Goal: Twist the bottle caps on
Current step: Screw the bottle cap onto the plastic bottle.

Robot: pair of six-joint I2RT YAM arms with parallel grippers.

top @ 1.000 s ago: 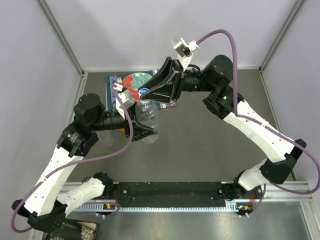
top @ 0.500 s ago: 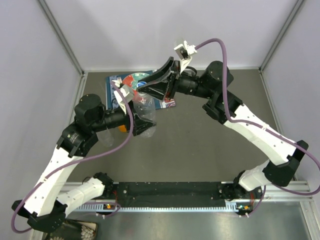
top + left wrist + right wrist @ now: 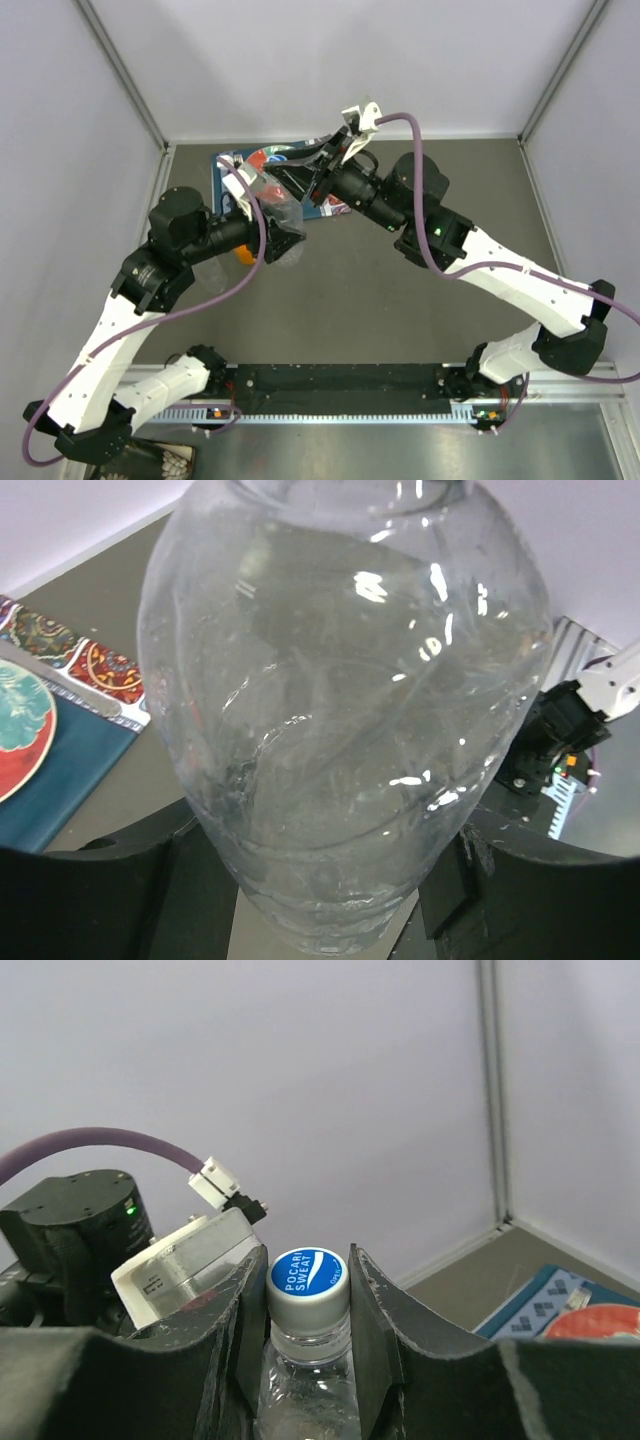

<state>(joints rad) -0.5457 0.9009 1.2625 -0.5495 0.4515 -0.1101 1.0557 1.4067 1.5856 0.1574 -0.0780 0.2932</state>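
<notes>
A clear plastic bottle (image 3: 278, 212) is held off the table and tilted, with my left gripper (image 3: 277, 240) shut round its lower body. In the left wrist view the bottle (image 3: 340, 710) fills the frame between the black fingers (image 3: 100, 890). Its white cap (image 3: 309, 1278) with a blue label sits on the neck. My right gripper (image 3: 309, 1295) is shut on that cap, with one pad against each side. From above, the right gripper (image 3: 312, 180) meets the bottle's top from the right. An orange bottle (image 3: 243, 254) shows partly beneath the left arm.
A red-and-teal patterned plate (image 3: 268, 160) lies on a blue mat (image 3: 60, 790) at the back of the table, right behind the grippers. Grey walls enclose the back and sides. A black rail (image 3: 340, 385) runs along the near edge between the arm bases.
The left arm has swung the bottle towards the back and slightly to the left. The right gripper has followed leftwards, staying on the cap, and its wrist has turned.
</notes>
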